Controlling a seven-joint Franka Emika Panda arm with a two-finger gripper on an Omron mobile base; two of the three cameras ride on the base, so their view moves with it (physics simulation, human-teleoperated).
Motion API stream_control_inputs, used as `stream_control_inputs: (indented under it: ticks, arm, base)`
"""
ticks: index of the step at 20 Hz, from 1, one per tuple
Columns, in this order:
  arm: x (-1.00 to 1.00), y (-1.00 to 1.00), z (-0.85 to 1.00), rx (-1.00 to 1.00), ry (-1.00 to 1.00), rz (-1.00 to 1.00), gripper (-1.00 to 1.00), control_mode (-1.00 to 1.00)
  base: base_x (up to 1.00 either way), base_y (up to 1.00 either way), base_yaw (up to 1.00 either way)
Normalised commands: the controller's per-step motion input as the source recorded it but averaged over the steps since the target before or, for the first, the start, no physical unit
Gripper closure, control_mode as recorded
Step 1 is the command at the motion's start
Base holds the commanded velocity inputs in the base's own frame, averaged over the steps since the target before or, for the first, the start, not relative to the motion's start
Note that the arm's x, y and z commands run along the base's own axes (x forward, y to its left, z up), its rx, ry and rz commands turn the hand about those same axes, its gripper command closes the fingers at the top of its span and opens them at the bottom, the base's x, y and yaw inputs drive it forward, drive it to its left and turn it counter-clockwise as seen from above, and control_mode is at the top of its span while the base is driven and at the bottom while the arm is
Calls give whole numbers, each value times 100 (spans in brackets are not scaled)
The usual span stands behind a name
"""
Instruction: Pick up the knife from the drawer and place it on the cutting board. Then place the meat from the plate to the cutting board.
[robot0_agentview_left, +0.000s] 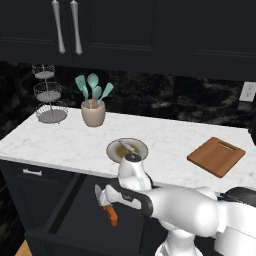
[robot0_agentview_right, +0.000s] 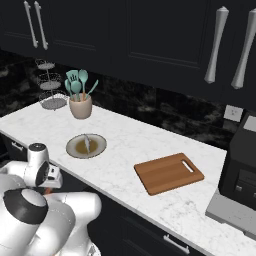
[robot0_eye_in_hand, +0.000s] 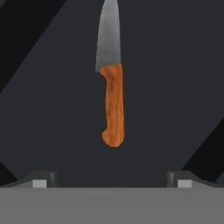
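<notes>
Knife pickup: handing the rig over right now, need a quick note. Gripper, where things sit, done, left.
Gripper: open, empty, over the open drawer, fingertips wide apart and short of the knife.
Knife: lies flat on the drawer floor, handle toward the gripper, blade pointing away.
Meat: on the plate, on the counter above the drawer.
Cutting board: bare, further right on the counter, slot handle at its far end.
Done: drawer open, hand lined up with the knife.
Left: grasp the knife, set it on the board, then move the meat to the board.
</notes>
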Motion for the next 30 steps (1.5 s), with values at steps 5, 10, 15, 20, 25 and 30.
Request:
stream_control_inputs:
  ticks: [5, 10, 15, 20, 25, 30]
  arm:
    - [13, 0, -26, -3, 0, 0, -100, -100]
    - [10, 17, -14, 0, 0, 0, -100, -100]
    - [3, 6, -15, 0, 0, 0, -100, -100]
    - [1, 0, -15, 0, 0, 0, -100, -100]
    - [16, 0, -17, 0, 0, 0, -100, -100]
    - [21, 0, -24, 0, 0, 0, -100, -100]
  base:
    - [0, 0, 0]
    - [0, 0, 0]
    - [0, 0, 0]
    - [0, 0, 0]
    - [0, 0, 0]
    - [0, 0, 0]
